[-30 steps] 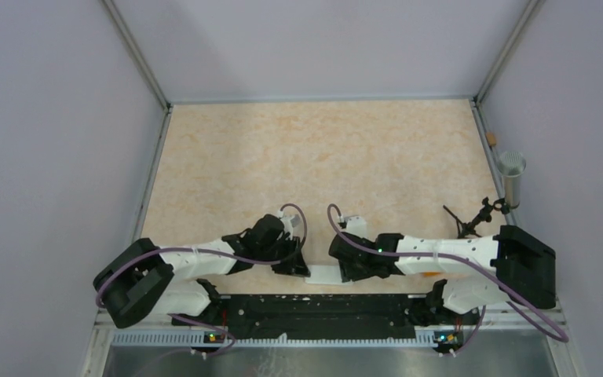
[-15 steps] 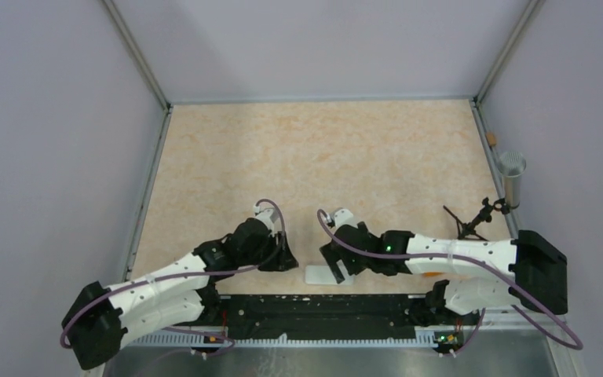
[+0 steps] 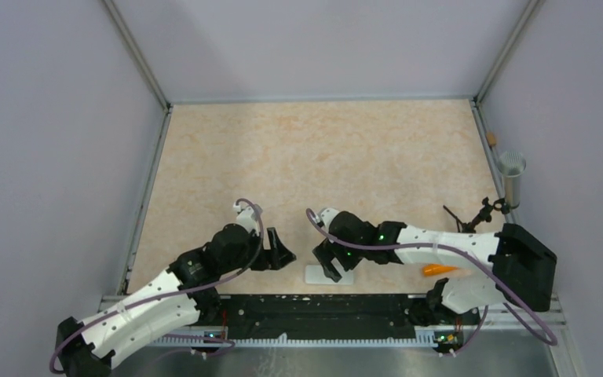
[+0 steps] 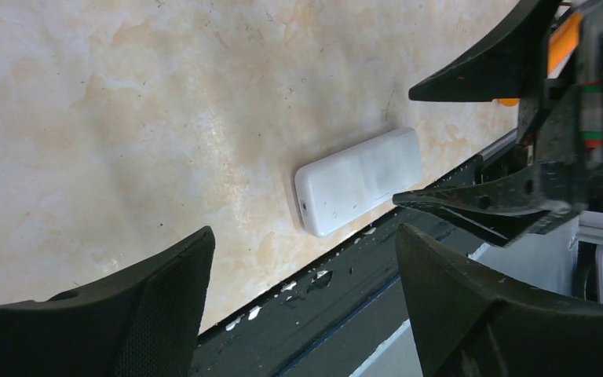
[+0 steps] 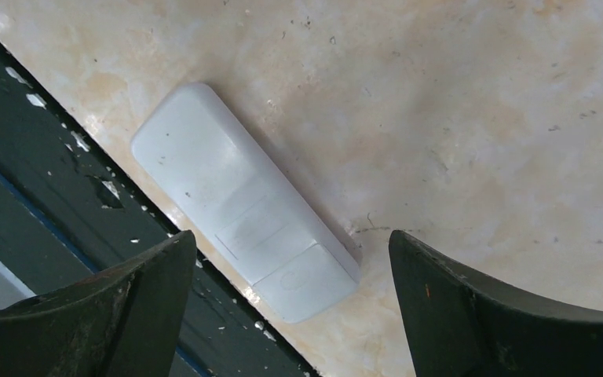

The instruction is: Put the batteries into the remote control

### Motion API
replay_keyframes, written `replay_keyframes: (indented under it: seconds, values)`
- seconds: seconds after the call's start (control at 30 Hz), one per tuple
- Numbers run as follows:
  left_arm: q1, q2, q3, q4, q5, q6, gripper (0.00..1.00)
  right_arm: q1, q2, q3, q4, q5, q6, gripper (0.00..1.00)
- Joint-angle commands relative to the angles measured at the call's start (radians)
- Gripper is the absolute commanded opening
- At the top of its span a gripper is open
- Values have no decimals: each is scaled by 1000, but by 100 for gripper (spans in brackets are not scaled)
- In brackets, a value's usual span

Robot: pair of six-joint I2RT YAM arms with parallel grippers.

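1. Near edge: a black rail (image 3: pixel 322 310) borders the counter (image 3: pixel 322 149). The remote control (image 3: pixel 327 274) lies flat just beside this rail and parallel to it, plain white back up.
2. Left pincer (image 4: pixel 302 236): fingers wide apart, holding nothing, just left of the remote and apart from it.
3. Right pincer (image 5: pixel 290 236): fingers wide apart, holding nothing, over the remote's right part, one finger on either side of it in the wrist view.
4. An orange tapered object (image 3: pixel 438 269) lies by the right arm, near the rail.
5. Middle and far counter: bare marbled surface with open room up to the back wall.
6. Right edge: a small black stand (image 3: pixel 471 220) and an upright metal cup (image 3: pixel 511 179). The cup's contents cannot be told.
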Motion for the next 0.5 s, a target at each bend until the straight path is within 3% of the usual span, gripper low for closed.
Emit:
replay_keyframes:
  seconds: [0.0, 0.13, 0.47]
  values:
    - [-1, -31, -9, -15, -28, -18, 87, -5, 64, 26, 45, -71, -38, 90]
    - [0, -52, -2, -34, -45, -20, 94, -4, 87, -15, 82, -108, -22, 87]
    - [-1, -92, 2, -75, -94, -36, 99, 71, 39, -112, 118, -145, 61, 84]
